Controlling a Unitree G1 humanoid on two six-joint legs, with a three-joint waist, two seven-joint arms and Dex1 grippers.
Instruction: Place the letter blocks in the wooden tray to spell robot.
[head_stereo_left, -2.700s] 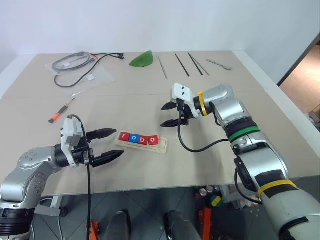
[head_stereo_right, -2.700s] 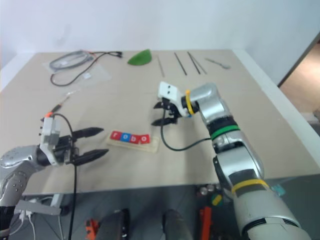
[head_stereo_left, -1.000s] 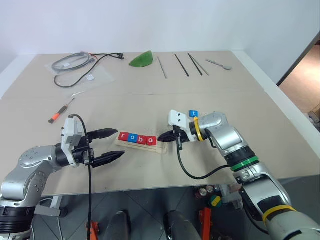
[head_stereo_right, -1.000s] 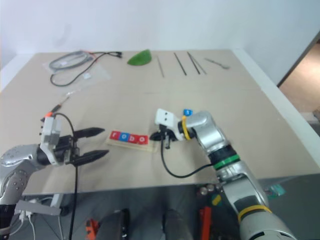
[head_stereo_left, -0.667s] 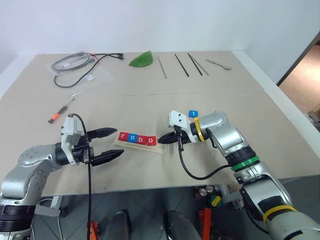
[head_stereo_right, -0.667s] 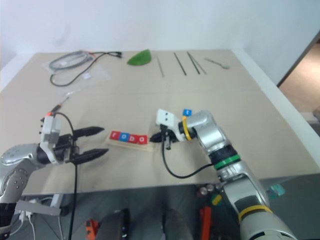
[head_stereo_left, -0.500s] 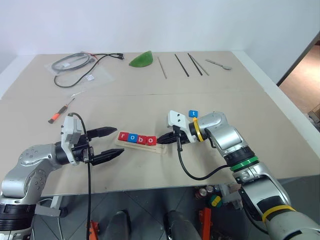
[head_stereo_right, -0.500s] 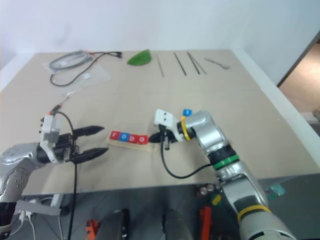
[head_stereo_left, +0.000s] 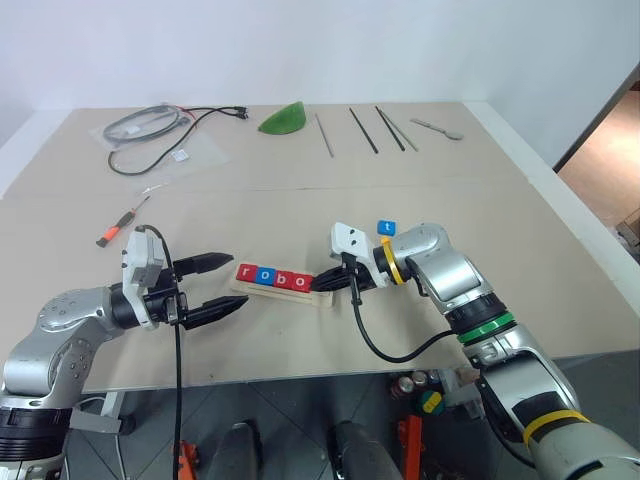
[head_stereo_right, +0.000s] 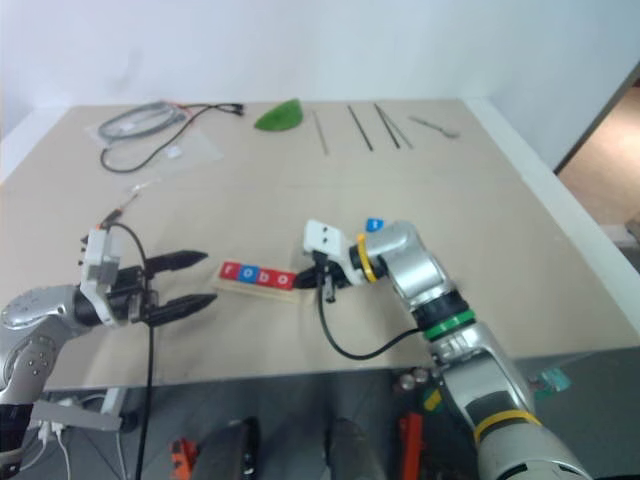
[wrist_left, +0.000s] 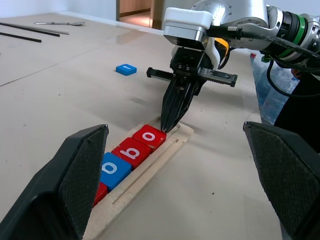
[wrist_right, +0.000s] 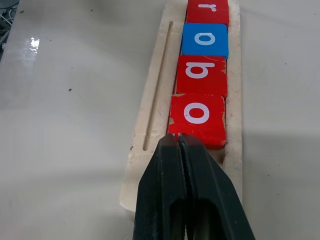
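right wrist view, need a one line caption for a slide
Shut right gripper at the last red o block in the wooden tray, four tiles placed.

Five letter blocks (head_stereo_left: 273, 277), one wooden tray (head_stereo_left: 322, 297)

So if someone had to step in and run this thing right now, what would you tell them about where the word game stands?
Right gripper: shut, empty, tips at the edge of the last red o block, on the wooden tray.
Left gripper: open, empty, hanging beside the tray's r end.
Done: r, o, b, o sit in a row on the tray.
Left: the blue t block lies loose on the table beyond the right gripper; it goes in the free end slot after the last o.
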